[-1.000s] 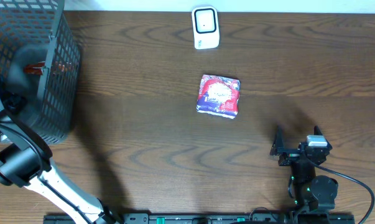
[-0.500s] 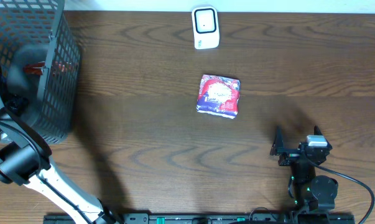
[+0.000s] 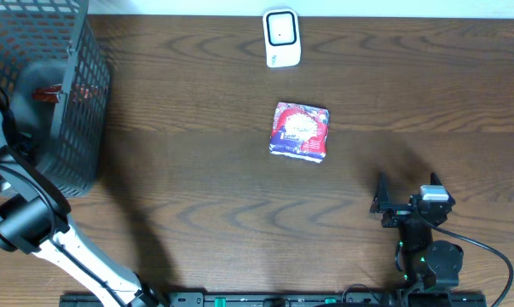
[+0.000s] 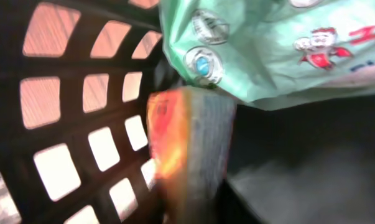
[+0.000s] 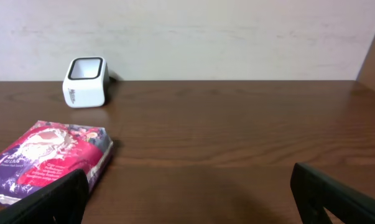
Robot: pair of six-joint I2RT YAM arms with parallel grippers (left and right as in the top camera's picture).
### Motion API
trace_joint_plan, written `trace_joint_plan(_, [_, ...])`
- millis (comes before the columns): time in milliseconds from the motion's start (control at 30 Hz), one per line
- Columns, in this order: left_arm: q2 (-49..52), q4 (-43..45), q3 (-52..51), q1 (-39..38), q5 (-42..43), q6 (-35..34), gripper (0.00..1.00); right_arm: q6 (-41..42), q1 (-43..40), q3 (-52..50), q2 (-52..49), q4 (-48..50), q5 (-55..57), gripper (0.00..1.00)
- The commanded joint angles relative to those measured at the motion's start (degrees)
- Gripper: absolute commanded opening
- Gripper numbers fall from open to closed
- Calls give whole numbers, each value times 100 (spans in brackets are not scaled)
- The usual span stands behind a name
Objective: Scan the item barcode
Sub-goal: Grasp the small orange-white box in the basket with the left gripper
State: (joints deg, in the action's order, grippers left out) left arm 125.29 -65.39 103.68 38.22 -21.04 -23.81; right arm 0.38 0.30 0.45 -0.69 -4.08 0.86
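Observation:
My left gripper (image 4: 193, 211) is down inside the black mesh basket (image 3: 65, 111) at the table's left end. An orange-and-grey packet (image 4: 187, 149) stands on edge between its jaws, with a blurred grey finger (image 4: 287, 193) pressed close on its right; the gripper looks shut on it. A pale green bag (image 4: 268, 50) lies just above. From overhead dark parts of this gripper show inside the basket. The white scanner (image 3: 281, 37) stands at the table's far edge. A pink-purple packet (image 3: 300, 131) lies flat in the middle. My right gripper (image 3: 407, 194) rests open near the front right, its fingers (image 5: 50, 202) wide apart over bare wood.
The basket's wall (image 4: 81, 112) is close on the left of the held packet. In the right wrist view the scanner (image 5: 84, 81) stands far left and the pink-purple packet (image 5: 50, 158) lies just ahead of the left finger. A pale wall backs the table.
In the overhead view the left arm has shifted only slightly at the basket. The right arm, scanner and pink-purple packet have not moved.

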Motion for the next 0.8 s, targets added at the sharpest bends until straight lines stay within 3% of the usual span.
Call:
trace_joint_plan(0, [76,-37,-33,24,-42,-46,8,-22,55,-13,31,-20,-33,99])
trace_joint_plan(100, [0,-87,50,17,162,-44,7,-22,55,-13,31,-20,-33,99])
trace_joint_plan(267, [-348,-90,323,17,1464,-42,7,-22,55,-13,31,-20,-33,99])
trace_joint_plan(767, [-2636,1471,334,-17,4343,-160,7,-22,55,-13,31,-20,-33,99])
